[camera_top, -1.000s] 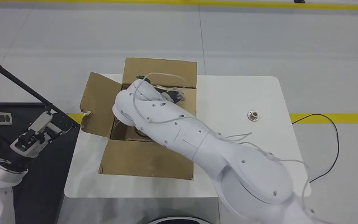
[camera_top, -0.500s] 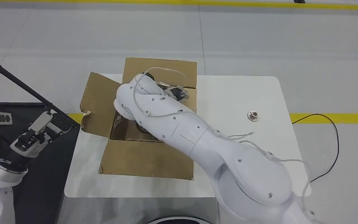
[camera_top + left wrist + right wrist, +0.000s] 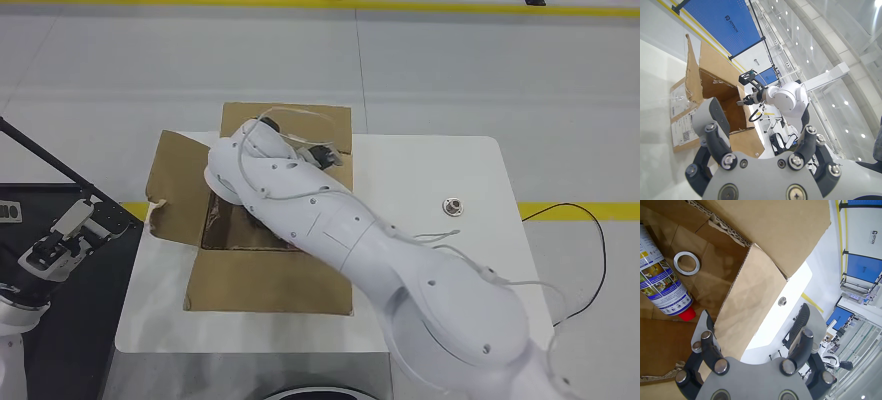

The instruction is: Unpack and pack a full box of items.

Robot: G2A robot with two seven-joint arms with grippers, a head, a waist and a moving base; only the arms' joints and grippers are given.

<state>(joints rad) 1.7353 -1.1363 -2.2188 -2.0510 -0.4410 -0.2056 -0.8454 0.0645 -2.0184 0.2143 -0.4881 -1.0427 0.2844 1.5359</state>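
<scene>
An open cardboard box (image 3: 268, 280) stands on the white table (image 3: 430, 170). On its floor lie a spray can (image 3: 661, 279) with a red cap and a silver ring (image 3: 687, 263). My right gripper (image 3: 755, 309) is open at the box's far right corner, one finger inside the side wall (image 3: 745, 298) and the other outside over the table. From above, the right gripper (image 3: 322, 155) sits by the back flap. My left gripper (image 3: 762, 117) is open and holds nothing, off the table's left side over a black surface (image 3: 60, 330); from above the left gripper (image 3: 55, 245) hangs there.
A small round metal part (image 3: 454, 207) lies on the table right of the box, also seen as the metal part (image 3: 782, 301). The box's left flap (image 3: 175, 190) hangs outward. A black cable (image 3: 590, 250) runs on the floor at the right.
My right gripper has moved from inside the box up toward its far right corner. The box has shifted slightly to the right. The left arm has kept still.
</scene>
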